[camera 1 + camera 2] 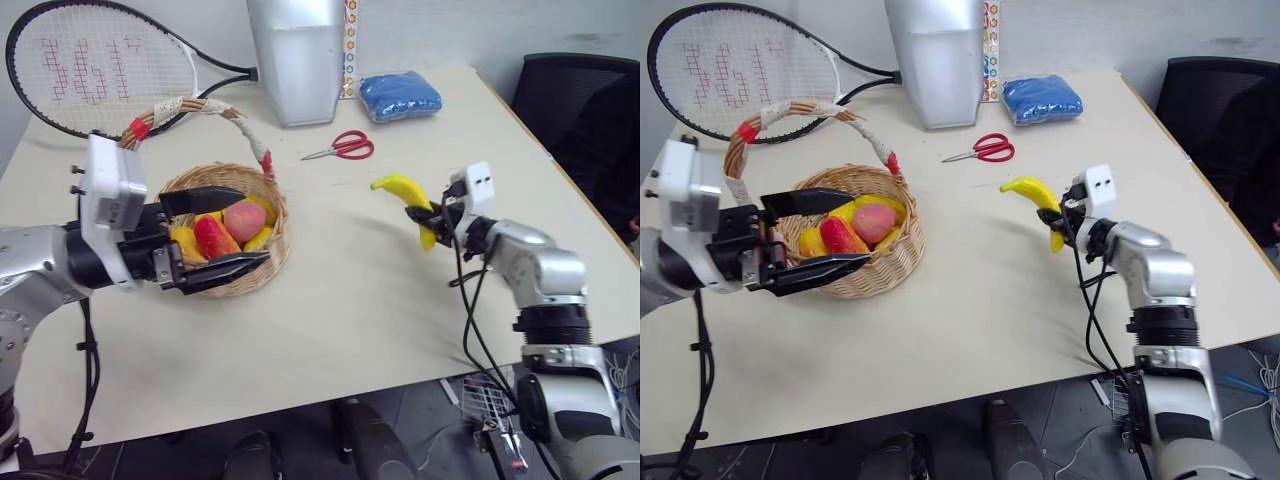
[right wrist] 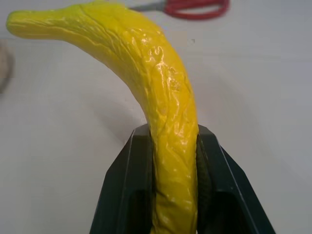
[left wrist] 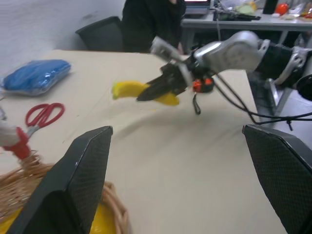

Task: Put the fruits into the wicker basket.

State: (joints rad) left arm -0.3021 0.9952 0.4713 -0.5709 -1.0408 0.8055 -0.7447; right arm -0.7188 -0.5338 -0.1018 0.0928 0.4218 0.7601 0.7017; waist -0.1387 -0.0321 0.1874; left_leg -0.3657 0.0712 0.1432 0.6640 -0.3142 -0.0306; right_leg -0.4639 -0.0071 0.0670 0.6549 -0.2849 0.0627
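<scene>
Looking down from the head camera, we see the right gripper (image 1: 424, 222) right of centre, its black fingers clamped on a yellow banana (image 1: 403, 188) lifted off the cream table (image 1: 340, 290). At centre left, the wicker basket (image 1: 262, 257) stands on the table with the peach (image 1: 243, 219), the mango (image 1: 215, 238) and other yellow pieces inside. Our left gripper (image 1: 222, 230) hovers right at the basket, its fingers spread wide apart, one above and one below the fruit pile. Red-handled scissors (image 1: 345, 146) lie above centre, a blue bundle (image 1: 399, 95) sits in the upper right, and a racket (image 1: 95, 65) fills the upper left

From the left wrist camera, we see our own two fingers (image 3: 73, 180) standing wide apart at the lower corners, the basket rim at lower left, and the other arm's gripper pinching the banana near upper centre

From the right wrist camera, we see the banana squeezed between both black pads (image 2: 129, 190), curving up toward the upper left, with the scissors along the top edge
</scene>
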